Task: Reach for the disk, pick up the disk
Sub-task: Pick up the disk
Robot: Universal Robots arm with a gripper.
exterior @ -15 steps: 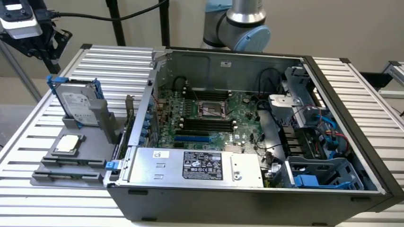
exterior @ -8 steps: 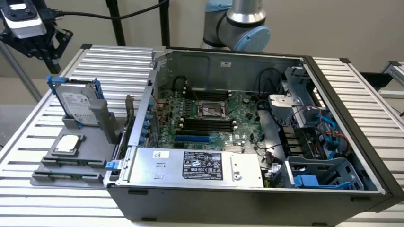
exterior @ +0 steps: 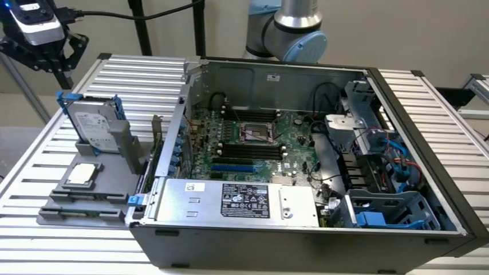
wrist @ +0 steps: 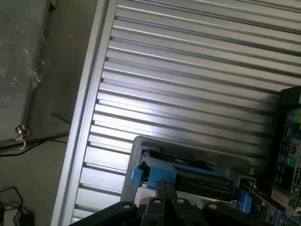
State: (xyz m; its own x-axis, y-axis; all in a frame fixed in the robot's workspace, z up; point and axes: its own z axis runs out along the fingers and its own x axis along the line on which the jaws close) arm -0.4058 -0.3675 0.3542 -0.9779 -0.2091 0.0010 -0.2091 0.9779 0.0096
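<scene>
The disk (exterior: 93,125), a silver-grey hard drive with a white label in a blue caddy, stands on edge in a grey holder (exterior: 114,150) at the exterior view's left. My gripper (exterior: 60,73) hangs above and a little behind it, apart from it, with nothing in it. In the wrist view the disk's (wrist: 188,165) blue-framed top edge lies just past my gripper (wrist: 164,185), whose two black fingers (wrist: 160,193) are pressed together, shut.
A small square CPU chip (exterior: 82,175) lies on the grey holder's lower tray (exterior: 77,213). An open computer case (exterior: 428,240) with a motherboard and a silver power supply (exterior: 237,200) stands right beside the holder. All rests on a slatted aluminium table (exterior: 145,74), whose edge (wrist: 80,141) is close.
</scene>
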